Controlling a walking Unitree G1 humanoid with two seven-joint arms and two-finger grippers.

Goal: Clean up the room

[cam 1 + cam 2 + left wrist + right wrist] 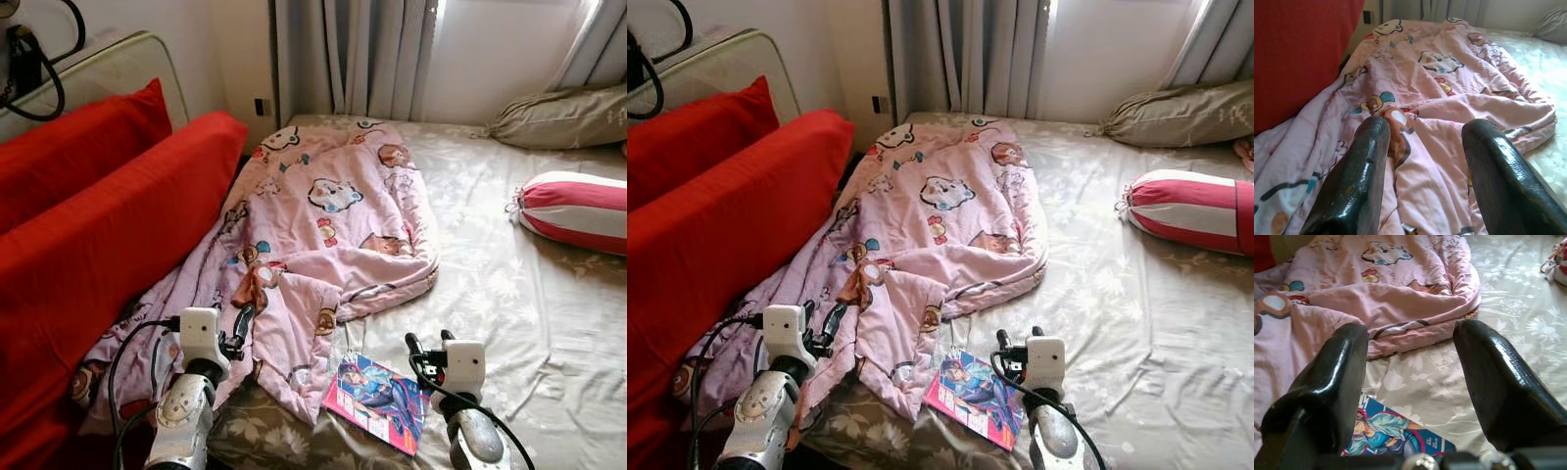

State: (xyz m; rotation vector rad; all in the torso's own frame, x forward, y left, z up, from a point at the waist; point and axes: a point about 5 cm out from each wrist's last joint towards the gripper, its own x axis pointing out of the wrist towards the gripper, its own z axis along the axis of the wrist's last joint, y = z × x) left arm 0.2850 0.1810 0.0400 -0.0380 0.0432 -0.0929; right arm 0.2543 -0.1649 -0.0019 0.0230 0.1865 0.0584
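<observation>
Where the pink blanket [313, 245] overlaps, the comic book's [377, 399] corner hides.

Grey curtains [372, 54], wall socket [260, 106]

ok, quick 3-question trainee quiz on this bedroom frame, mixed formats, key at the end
1. True or false: the pink cartoon blanket is folded neatly at the foot of the bed.
2. Multiple choice: the comic book lies nearest to which? A) striped bolster B) right gripper C) grey pillow
3. Fill in: the left gripper hovers over the ____, fingers open.

Key:
1. False; it lies crumpled and spread across the bed sheet.
2. B
3. blanket
</observation>
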